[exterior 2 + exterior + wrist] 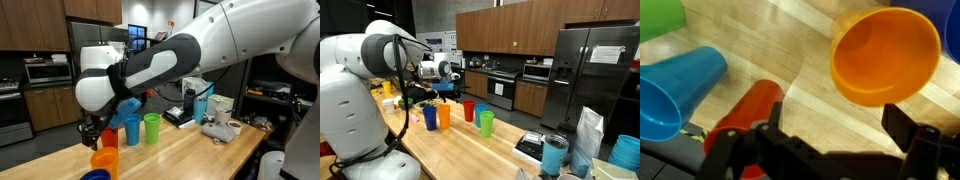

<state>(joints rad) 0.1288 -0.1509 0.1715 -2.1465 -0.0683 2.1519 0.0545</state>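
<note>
Orange plastic filled much of the wrist view as the Robotiq gripper (840, 138) hung with its jaws spread and empty over a row of cups on the butcher-block counter (470, 150) of a kitchen. The orange cup (885, 55) stood upright, mouth to the camera, just ahead of the gap between the fingers. The red cup (748, 118) stood close against one finger, with the light blue cup (675, 90) and green cup (658, 18) beyond it. To take the orange cup cleanly, the arm would probably need to shift until the rim sat squarely between the fingers, descend straight, and close gently, since the thin plastic looked likely to flex. Crowding appeared the chief hazard. The red cup stood a little apart from the orange one, and in an exterior view a dark blue cup (430, 118) flanked it on the other side, so widely spread jaws could tip a neighbour. Farther off stood a black refrigerator (585, 70), an oven (502, 92), wooden cabinets (510, 25) and a blue tumbler (554, 155), all well apart from the row of cups.
</note>
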